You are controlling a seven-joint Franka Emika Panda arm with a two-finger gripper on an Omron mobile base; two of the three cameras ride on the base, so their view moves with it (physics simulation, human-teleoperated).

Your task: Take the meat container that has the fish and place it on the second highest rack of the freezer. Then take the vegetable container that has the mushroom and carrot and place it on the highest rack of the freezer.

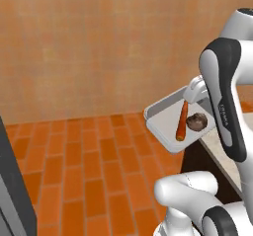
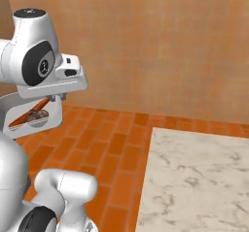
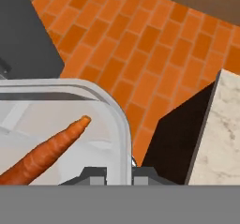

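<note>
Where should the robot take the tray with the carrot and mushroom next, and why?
Probably carry it on toward the freezer. The gripper is shut on the tray, which hangs over the brick floor with the carrot and mushroom inside, not on any shelf yet.

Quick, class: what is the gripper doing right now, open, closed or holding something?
Gripper: closed on the rim of the vegetable container, which holds the carrot and mushroom.
</note>
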